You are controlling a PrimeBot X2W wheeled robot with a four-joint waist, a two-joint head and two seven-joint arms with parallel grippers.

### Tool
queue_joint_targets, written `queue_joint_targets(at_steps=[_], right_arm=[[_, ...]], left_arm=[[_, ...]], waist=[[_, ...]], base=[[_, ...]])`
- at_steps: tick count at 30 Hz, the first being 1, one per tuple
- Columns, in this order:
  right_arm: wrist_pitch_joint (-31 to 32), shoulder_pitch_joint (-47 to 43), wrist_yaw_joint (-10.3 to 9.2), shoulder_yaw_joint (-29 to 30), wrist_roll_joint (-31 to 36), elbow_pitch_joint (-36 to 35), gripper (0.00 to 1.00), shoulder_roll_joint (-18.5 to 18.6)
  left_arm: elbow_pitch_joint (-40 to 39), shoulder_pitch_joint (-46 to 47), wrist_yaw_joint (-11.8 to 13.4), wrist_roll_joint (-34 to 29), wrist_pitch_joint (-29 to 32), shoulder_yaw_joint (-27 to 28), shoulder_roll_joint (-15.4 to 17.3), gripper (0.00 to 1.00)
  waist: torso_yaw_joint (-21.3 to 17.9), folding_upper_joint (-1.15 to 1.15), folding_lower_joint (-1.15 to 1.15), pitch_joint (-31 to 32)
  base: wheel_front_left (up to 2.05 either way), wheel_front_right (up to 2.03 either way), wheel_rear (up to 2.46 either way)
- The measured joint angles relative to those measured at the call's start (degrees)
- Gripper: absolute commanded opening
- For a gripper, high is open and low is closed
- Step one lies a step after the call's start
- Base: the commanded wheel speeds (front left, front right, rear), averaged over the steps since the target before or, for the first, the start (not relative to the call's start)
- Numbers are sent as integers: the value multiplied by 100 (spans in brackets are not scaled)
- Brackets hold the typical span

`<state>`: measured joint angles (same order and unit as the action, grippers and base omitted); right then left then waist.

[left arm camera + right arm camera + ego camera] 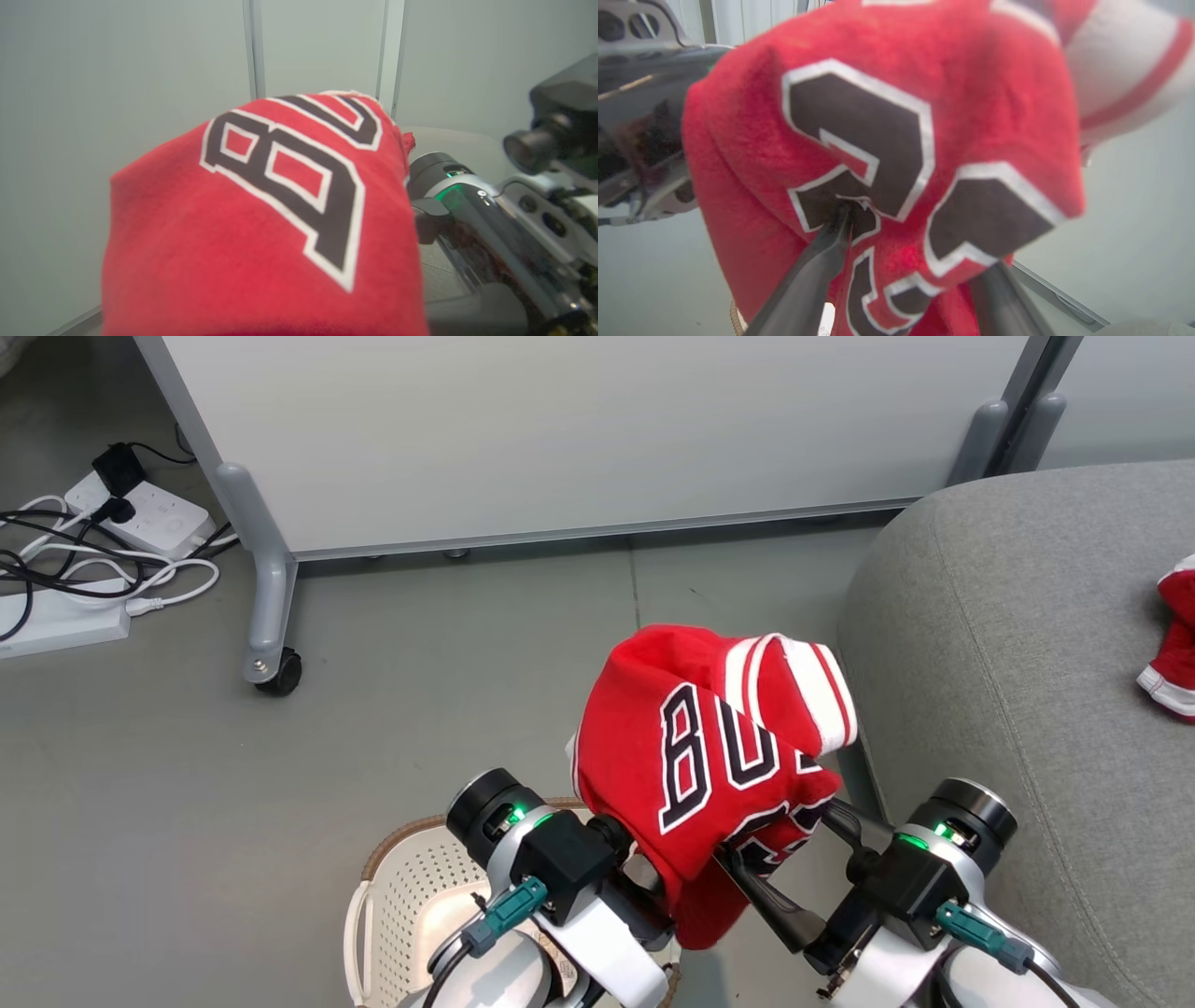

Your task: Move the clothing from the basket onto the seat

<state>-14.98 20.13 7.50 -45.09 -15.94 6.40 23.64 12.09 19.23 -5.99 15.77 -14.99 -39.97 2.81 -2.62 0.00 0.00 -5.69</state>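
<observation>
Grey floor (420, 728) and a white wheeled partition (560, 429) are making up the head view's background, with power strips (149, 518) lying at upper left. The jersey (709, 756) is hanging in the air between the basket (392, 887) and the seat (1027, 663), bunched over the left gripper (653, 896), which is pinching it with its fingertips buried in cloth. The right gripper (782, 847) is standing spread wide, touching the jersey's lower edge. The shorts (1172, 644) are lying on the seat. Left wrist view: the jersey is covering the lower frame, with the right arm (467, 210) showing beside it. Right wrist view: the fingers (803, 284) are standing well apart, one tip pressing into the jersey's lettering
</observation>
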Motion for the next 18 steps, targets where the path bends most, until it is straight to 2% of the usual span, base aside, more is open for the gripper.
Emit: queue_joint_targets(at_steps=[3,4,5,18], right_arm=[[0,54,0,-11,-79,123,100,-80],[1,53,0,8,-101,162,41,-103],[0,53,0,59,-109,159,0,-140],[1,-83,0,344,-146,-11,0,-315]], left_arm=[[13,20,-5,24,0,-81,0,0],[13,36,-7,37,0,-107,1,0],[13,54,-5,41,0,-129,0,0],[46,101,36,80,-10,-100,-3,0]], waist=[[12,0,0,-16],[21,0,0,-21],[30,0,0,-26],[36,0,0,-10]], base=[[0,0,0],[0,0,0],[0,0,0],[0,0,0]])
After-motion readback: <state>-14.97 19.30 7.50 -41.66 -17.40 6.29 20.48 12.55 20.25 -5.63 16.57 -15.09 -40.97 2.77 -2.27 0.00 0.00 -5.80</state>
